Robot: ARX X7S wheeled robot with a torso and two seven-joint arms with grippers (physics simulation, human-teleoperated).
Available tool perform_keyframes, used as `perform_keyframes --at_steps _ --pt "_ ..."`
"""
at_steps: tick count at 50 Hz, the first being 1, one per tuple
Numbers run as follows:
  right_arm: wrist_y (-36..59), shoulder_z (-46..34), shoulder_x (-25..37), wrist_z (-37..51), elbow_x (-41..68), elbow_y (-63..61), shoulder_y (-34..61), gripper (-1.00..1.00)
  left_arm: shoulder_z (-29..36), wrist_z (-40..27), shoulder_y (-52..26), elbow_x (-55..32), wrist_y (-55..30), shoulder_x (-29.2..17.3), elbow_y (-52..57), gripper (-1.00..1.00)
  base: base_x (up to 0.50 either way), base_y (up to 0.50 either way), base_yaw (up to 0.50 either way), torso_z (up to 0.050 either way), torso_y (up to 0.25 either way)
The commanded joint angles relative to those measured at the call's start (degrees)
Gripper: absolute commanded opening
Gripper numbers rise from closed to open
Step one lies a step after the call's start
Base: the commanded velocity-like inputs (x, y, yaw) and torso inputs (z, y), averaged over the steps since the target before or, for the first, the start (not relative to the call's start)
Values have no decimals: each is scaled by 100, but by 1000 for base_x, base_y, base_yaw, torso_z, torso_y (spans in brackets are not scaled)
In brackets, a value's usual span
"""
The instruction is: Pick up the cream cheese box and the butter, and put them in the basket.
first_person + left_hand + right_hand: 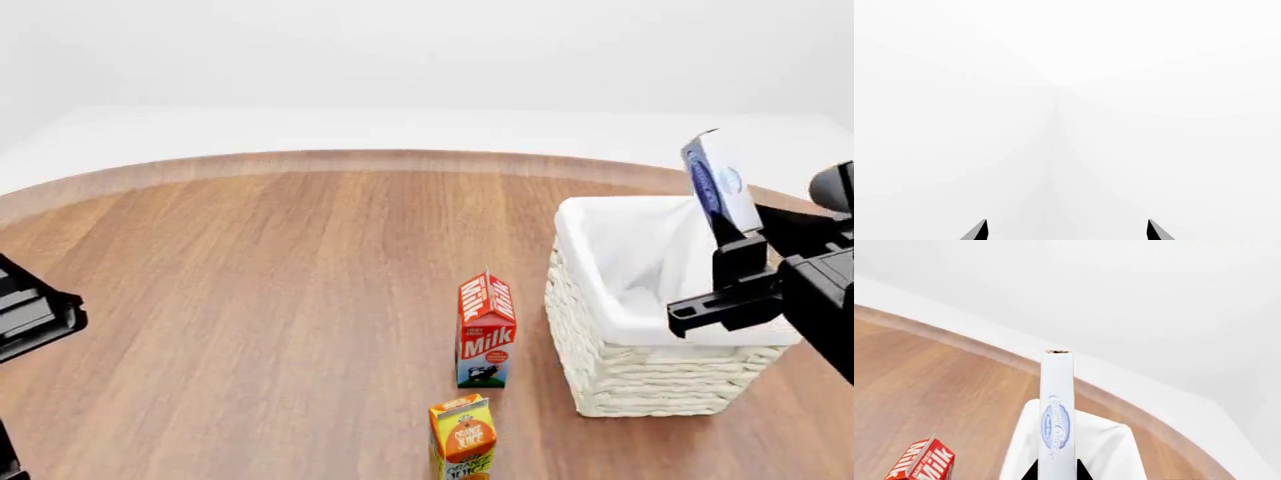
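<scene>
The cream cheese box [718,185], flat, white and blue, stands on end above the far right corner of the basket [601,305], with my right gripper [731,234] shut on its lower part. The right wrist view shows the cream cheese box [1056,415] edge-on between the dark fingers of the right gripper [1056,471], with the basket's white liner [1111,450] below it. My left gripper [1067,231] is open, holds nothing and faces only a white background. The butter is out of view.
A red milk carton [486,330] stands just left of the basket, and an orange juice carton [462,437] stands nearer me. The round wooden table [267,280] stretches left. Part of my left arm [30,318] shows at the left edge.
</scene>
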Motion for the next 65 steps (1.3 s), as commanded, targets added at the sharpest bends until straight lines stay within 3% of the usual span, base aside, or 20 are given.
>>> perform_keyframes --at_steps 1,29,35,45,65 --pt "268 -1 -66 -344 -124 589 777 -100 -117 153 -6 39 1 100 -16 100 0 0 0 0 0" --pt "834 -964 -926 -934 -667 2743 2065 -100 -22 124 -45 87 -79 55 17 100 0 0 0 0 0" --pt "626 -983 -1197 -865 -702 3236 1950 -100 15 127 -45 105 -26 68 -56 100 0 0 0 0 0" --pt "471 -1487 -1480 -1389 -1629 4014 2265 -100 20 116 -38 100 -16 61 -76 100 0 0 0 0 1" --pt "185 -2041 -1622 -1974 -2162 4280 1734 -100 49 99 -54 91 -35 37 -83 100 0 0 0 0 1"
